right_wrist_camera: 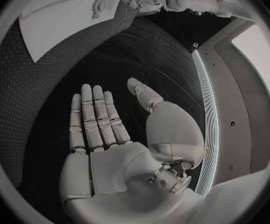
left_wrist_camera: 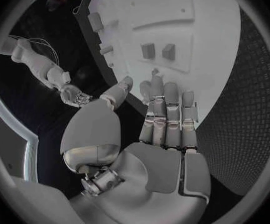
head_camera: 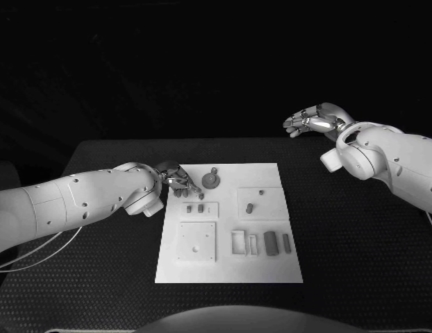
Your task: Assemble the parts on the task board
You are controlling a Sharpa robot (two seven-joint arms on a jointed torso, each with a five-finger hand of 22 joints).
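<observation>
White rectangular task board [head_camera: 231, 260] lies flat mid-worktop on the black textured worktop [head_camera: 356, 229]. Left hand [head_camera: 177, 180], silver and many-fingered, sits at the board's far-left corner, fingertips over the board edge; left wrist view shows its fingers [left_wrist_camera: 166, 114] extended side by side, thumb apart, nothing held. Just beside that hand on the board: a small round grey part with a stem [head_camera: 211, 179]. Nearer the robot from there, two small upright grey parts [head_camera: 196, 207] in a raised plate; to their right, a single small oblong grey part [head_camera: 249, 207] on another raised square. Near-left of the board carries a plain white square plate [head_camera: 197, 241]; near-right holds a row of slots with a dark grey rectangular block [head_camera: 271, 242] and a thinner grey strip [head_camera: 286, 242] beside it. Right hand [head_camera: 314, 121] is raised well apart from the board, beyond the worktop's far-right corner; right wrist view shows palm flat, fingers [right_wrist_camera: 94, 117] straight and together, thumb out, empty.
</observation>
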